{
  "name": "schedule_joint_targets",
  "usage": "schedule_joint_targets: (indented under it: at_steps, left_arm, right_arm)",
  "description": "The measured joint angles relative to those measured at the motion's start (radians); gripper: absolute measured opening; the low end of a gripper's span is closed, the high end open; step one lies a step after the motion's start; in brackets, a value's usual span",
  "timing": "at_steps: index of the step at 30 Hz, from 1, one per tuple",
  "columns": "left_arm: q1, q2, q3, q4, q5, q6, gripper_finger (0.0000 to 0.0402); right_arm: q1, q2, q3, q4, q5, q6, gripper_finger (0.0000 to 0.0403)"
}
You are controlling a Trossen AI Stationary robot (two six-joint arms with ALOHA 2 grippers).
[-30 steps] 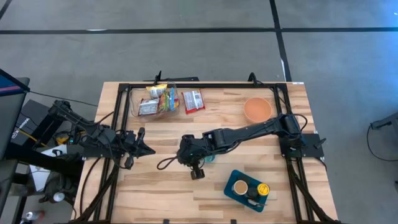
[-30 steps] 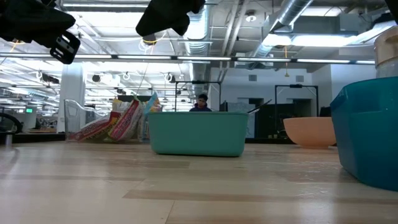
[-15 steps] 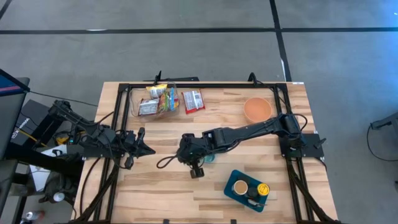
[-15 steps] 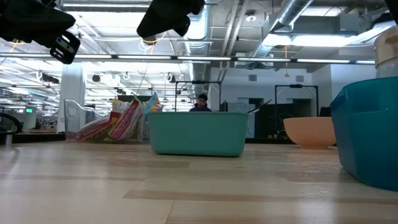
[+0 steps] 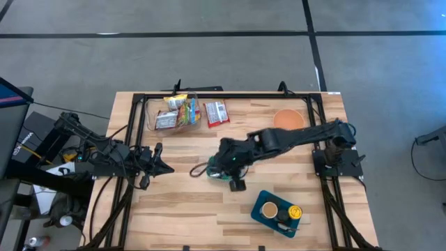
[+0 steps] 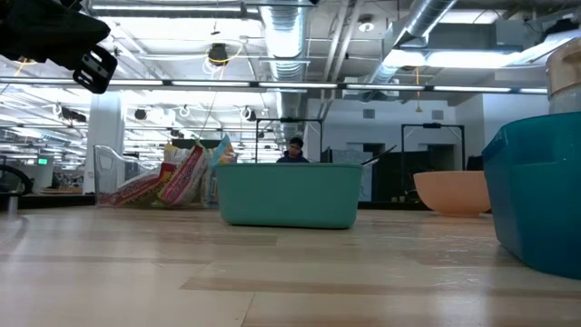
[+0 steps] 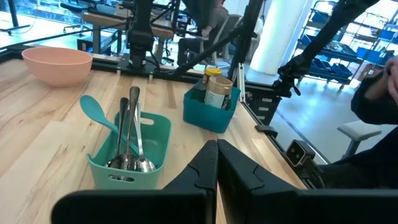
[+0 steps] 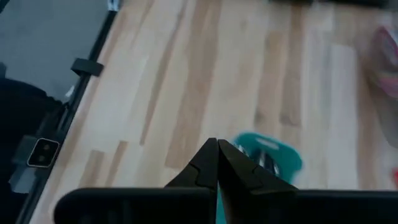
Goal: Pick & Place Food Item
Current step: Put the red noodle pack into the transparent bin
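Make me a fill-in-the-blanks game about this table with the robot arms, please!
1. The spoons stand in a small teal caddy beside a spatula of the colour ____.
2. The bowl near the table's far right corner is coloured ____.
3. The right gripper hovers over the middle of the table with its fingers ____.
4. The snack packets lie in a clear ____.

Missing words: teal; peach; shut; bin

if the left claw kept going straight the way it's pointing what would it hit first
Most likely the teal cutlery holder with the spoons: it sits straight ahead of the shut left claw. Depth is hard to judge, so it might pass just beside it.
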Motion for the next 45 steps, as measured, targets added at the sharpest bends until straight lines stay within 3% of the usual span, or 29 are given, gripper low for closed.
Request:
schedule_joint_targets:
  at_steps: [9,16,20,29,36,45]
  left_arm:
    - [0.000,0.000,0.000,0.000,0.000,0.000,0.0000]
    - [0.000,0.000,0.000,0.000,0.000,0.000,0.0000]
    - [0.000,0.000,0.000,0.000,0.000,0.000,0.0000]
    - [0.000,0.000,0.000,0.002,0.000,0.000,0.0000]
    - [0.000,0.000,0.000,0.010,0.000,0.000,0.0000]
    - [0.000,0.000,0.000,0.011,0.000,0.000,0.0000]
  right_arm:
    - [-0.024,-0.116,-0.002,-0.093,0.004,0.020,0.0000]
    - [-0.022,-0.209,-0.052,0.067,-0.022,0.034,0.0000]
    - [-0.016,-0.293,-0.216,0.276,-0.135,0.005,0.0000]
    - [-0.064,-0.511,-0.654,0.643,-0.162,0.028,0.0000]
    - [-0.107,-0.678,-0.939,0.840,-0.205,0.070,0.0000]
    - [-0.127,-0.895,-1.170,0.965,-0.206,0.171,0.0000]
